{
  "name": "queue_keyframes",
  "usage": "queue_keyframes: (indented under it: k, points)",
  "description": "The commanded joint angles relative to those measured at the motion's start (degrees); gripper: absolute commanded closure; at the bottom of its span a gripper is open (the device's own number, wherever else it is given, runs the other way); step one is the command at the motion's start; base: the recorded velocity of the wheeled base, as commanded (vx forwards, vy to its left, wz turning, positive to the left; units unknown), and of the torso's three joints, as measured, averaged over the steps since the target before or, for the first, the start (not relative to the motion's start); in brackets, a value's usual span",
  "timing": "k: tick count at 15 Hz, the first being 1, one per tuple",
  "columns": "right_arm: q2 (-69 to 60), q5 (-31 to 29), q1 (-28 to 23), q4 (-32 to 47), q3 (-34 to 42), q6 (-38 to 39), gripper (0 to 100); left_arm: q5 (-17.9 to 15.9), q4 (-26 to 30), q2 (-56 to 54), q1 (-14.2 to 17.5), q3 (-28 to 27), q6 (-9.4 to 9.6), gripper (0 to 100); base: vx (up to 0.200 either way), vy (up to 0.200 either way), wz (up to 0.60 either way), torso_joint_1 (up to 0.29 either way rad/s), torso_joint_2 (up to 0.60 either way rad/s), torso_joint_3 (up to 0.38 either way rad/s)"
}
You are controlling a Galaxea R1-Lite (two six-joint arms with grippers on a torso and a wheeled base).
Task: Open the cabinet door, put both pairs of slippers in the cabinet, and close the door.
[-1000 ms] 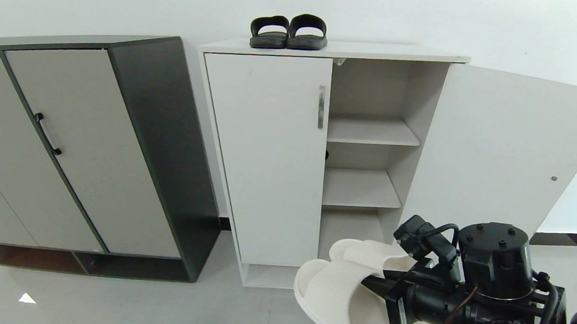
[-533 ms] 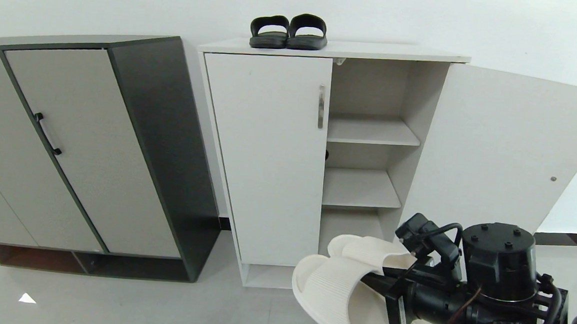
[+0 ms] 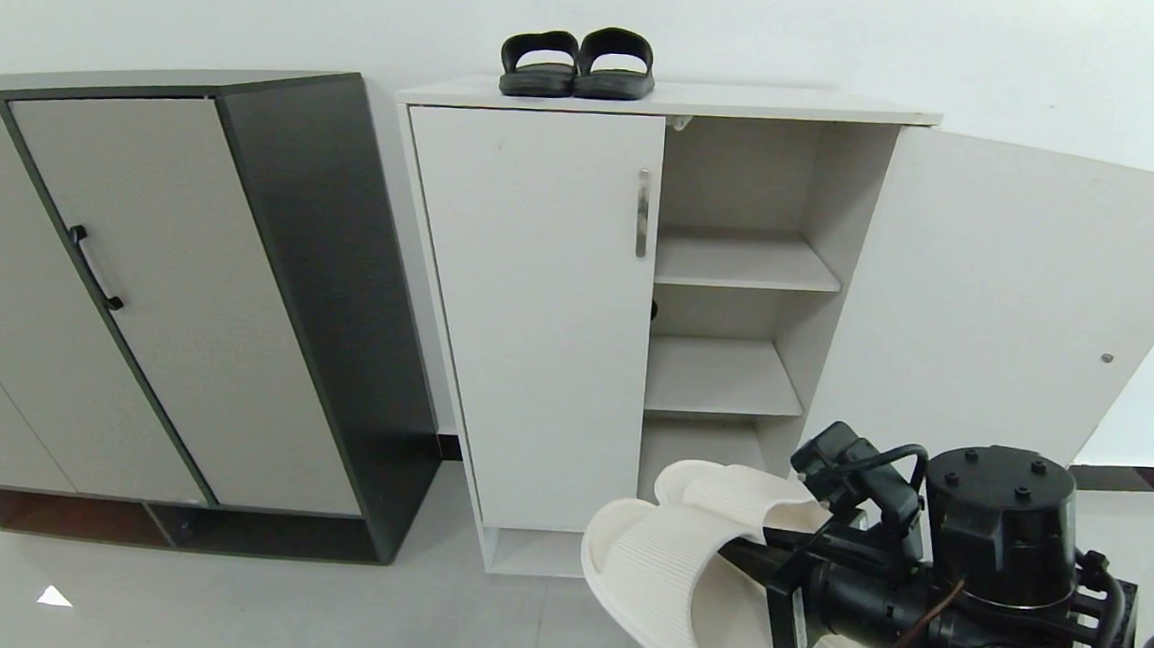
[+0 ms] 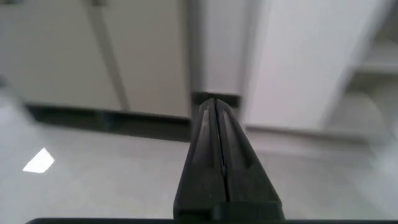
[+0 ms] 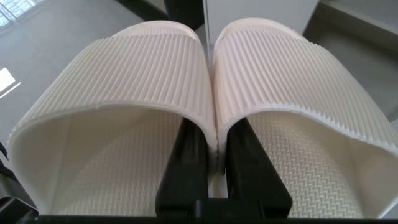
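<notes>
The white cabinet (image 3: 671, 99) stands against the wall with its right door (image 3: 1000, 290) swung wide and its left door (image 3: 538, 312) closed. Bare shelves (image 3: 736, 264) show inside. A black pair of slippers (image 3: 575, 64) sits on the cabinet top. My right gripper (image 5: 212, 163) is shut on the white pair of slippers (image 3: 683, 561), pinching their two inner straps together low in front of the open side. The white pair of slippers (image 5: 211, 112) fills the right wrist view. My left gripper (image 4: 217, 118) is shut and holds nothing, hanging above the floor.
A grey and black cabinet (image 3: 168, 299) with closed doors stands to the left of the white one. Pale floor (image 3: 269, 606) lies in front of both. The open door reaches out behind my right arm.
My right gripper with the white slippers has shifted slightly left and up toward the cabinet's open side. My left gripper has also moved a little.
</notes>
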Motion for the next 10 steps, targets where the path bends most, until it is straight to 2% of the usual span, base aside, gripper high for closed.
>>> queue_keyframes:
  k: [1,2,3,4,5,7,8,9,10]
  points:
    - [0.1,0.1,0.3,0.0,0.0,0.0,100,-2.4,-8.3,0.2,0.0,4.4,-8.39,100,0.000,0.000,0.00,0.000,0.00,0.000]
    - [0.1,0.2,0.2,0.0,0.1,0.0,100,-4.7,-8.9,0.2,0.0,4.4,-8.39,100,0.000,0.000,0.00,0.000,0.00,0.000]
    - [0.1,0.1,0.2,0.0,0.1,0.0,100,-11.6,-7.9,0.2,0.0,4.4,-4.26,100,0.000,0.000,0.00,0.000,0.00,0.000]
    - [0.1,0.1,0.3,0.0,0.0,0.0,100,-15.4,-6.7,0.4,0.0,4.4,2.07,100,0.000,0.000,0.00,0.000,0.00,0.000]
    - [0.1,0.1,0.3,-0.1,0.0,-0.1,100,-16.6,-4.4,0.7,0.0,4.2,6.29,100,0.000,0.000,0.00,0.000,0.00,0.000]
    - [0.0,0.1,0.3,-0.3,0.0,0.0,100,-16.4,-5.7,0.3,0.1,4.4,5.32,100,0.000,0.000,0.00,0.000,0.00,0.000]
    - [0.0,-0.1,0.3,-0.5,0.0,0.0,100,-16.4,-5.8,0.2,0.1,4.4,3.12,100,0.000,0.000,0.00,0.000,0.00,0.000]
    - [0.4,-1.2,0.3,-0.7,-0.4,0.0,100,-16.4,-5.8,0.2,0.1,4.4,1.80,100,0.000,0.000,0.00,0.000,0.00,0.000]
    - [1.5,-2.6,0.3,-0.7,-1.3,0.1,100,-16.4,-5.8,0.3,0.1,4.4,1.63,100,0.000,0.000,0.00,0.000,0.00,0.000]
